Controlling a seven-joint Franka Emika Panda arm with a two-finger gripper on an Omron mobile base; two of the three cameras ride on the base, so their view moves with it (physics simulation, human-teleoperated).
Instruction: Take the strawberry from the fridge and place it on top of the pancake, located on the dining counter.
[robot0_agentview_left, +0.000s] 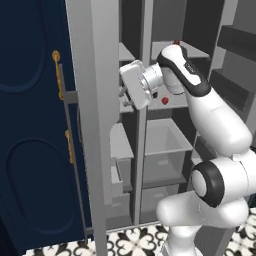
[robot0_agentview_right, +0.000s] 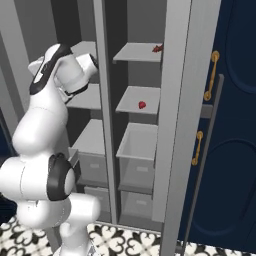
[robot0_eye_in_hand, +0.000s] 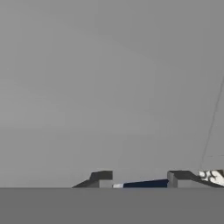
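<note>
strawberry (robot0_agentview_right: 142, 105) bare on fridge (robot0_agentview_right: 175, 100) shelf, arm-crowded from left base view

A tall navy cabinet (robot0_agentview_left: 30, 125) stands left of the open appliance in the left base view, with recessed oval panels; two gold handles (robot0_agentview_left: 59, 75) sit one above the other along its right edge; the floor (robot0_agentview_left: 135, 242) carries black-and-white patterned tiles; a small brownish-red item (robot0_agentview_right: 158, 48) lies on the upper right shelf, too small to identify.
</note>
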